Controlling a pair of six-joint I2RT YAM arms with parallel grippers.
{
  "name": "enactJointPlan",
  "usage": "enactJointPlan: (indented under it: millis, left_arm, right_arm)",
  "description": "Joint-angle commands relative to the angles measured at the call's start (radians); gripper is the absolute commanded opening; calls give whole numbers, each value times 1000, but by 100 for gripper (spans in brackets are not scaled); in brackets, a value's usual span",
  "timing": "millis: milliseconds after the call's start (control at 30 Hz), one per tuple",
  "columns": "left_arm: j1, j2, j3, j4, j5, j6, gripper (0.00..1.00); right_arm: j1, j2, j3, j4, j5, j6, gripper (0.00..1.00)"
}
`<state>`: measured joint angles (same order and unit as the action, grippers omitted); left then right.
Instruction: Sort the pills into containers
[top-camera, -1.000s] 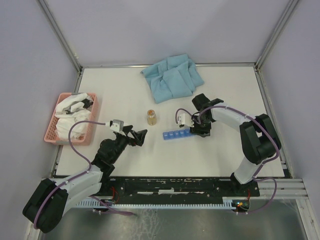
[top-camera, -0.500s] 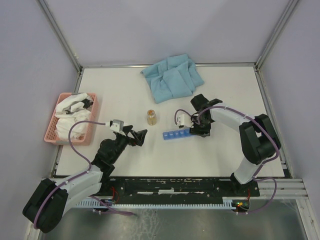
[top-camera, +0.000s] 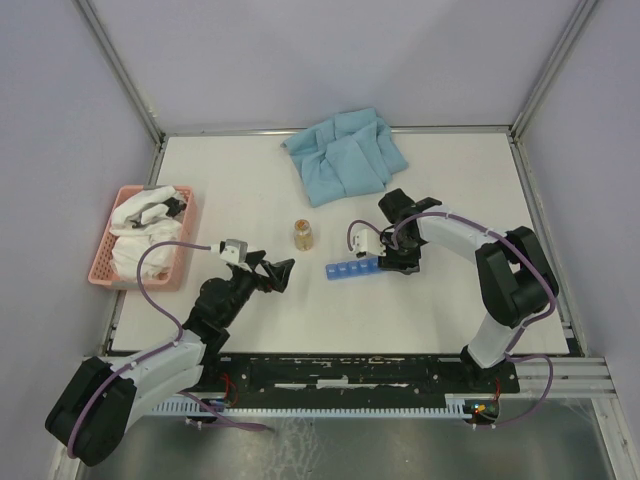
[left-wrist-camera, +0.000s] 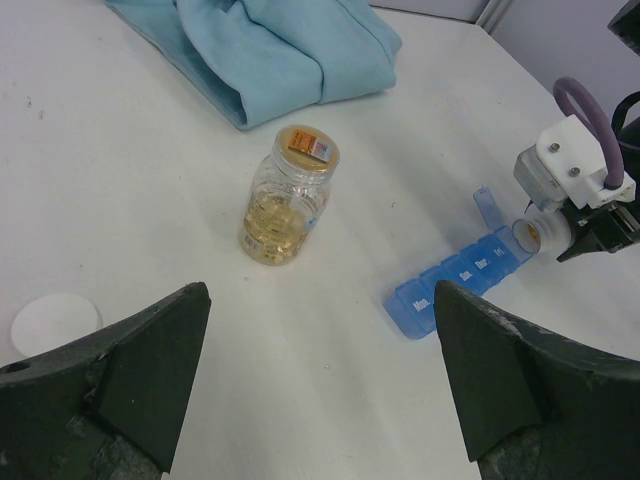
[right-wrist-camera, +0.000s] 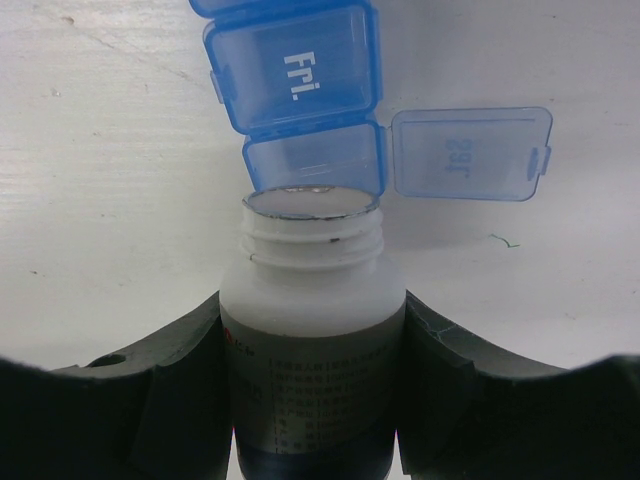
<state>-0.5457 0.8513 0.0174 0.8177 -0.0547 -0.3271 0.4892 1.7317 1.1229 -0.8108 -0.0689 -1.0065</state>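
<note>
The blue pill-organiser strip (top-camera: 352, 270) lies mid-table, its end compartment open with the "Sat" lid (right-wrist-camera: 470, 155) flipped aside. My right gripper (top-camera: 398, 258) is shut on an uncapped white pill bottle (right-wrist-camera: 312, 290), tipped with its mouth right at the open compartment (right-wrist-camera: 312, 160). No pills show in that compartment. A clear jar of yellowish pills (top-camera: 304, 234) stands left of the strip, also in the left wrist view (left-wrist-camera: 285, 195). My left gripper (top-camera: 278, 272) is open and empty, raised over the table left of the strip (left-wrist-camera: 460, 280).
A crumpled light-blue cloth (top-camera: 345, 155) lies at the back. A pink slatted basket (top-camera: 145, 237) with white items stands at the left edge. A white round cap (left-wrist-camera: 55, 322) lies on the table near my left gripper.
My right gripper with the bottle has barely moved. The left arm has not moved.
</note>
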Motion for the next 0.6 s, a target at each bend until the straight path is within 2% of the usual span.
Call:
enactJointPlan:
  millis: [0, 567]
  left_arm:
    - [-3, 2, 22, 55, -27, 34, 99]
    - [-4, 1, 23, 55, -25, 36, 99]
  right_arm:
    - [10, -3, 40, -7, 32, 13, 1]
    - [26, 0, 39, -6, 68, 16, 1]
